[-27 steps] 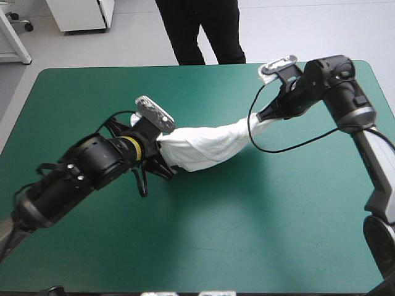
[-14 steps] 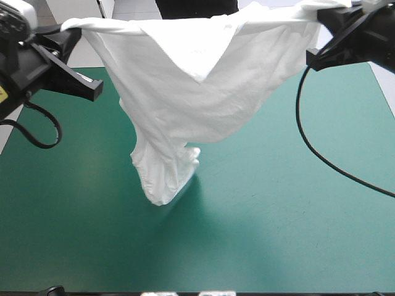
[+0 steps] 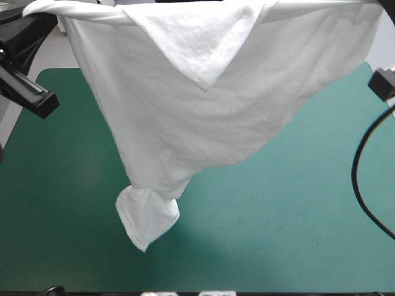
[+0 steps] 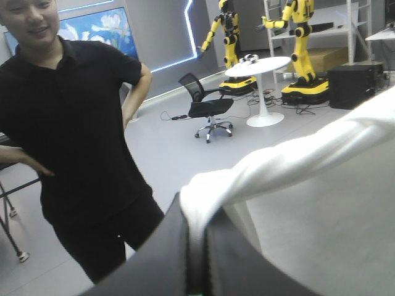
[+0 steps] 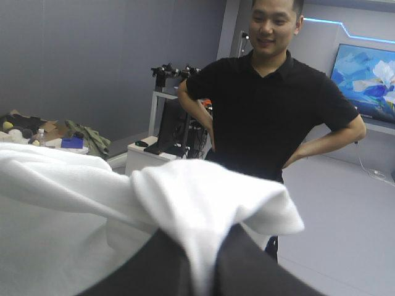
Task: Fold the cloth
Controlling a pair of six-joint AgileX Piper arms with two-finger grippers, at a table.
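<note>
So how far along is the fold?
Done: white short-sleeved T-shirt lifted above the teal-green table cover. In hand: left gripper and right gripper each shut on its top edge, cloth hanging with the bottom twisted. Left: laying it flat and every fold.

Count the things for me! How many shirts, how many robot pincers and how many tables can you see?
White T-shirt: 1
Black pincers, the left pincer and the right pincer, each shut on the T-shirt: 2
Teal-green table cover: 1
Total: 4
</note>
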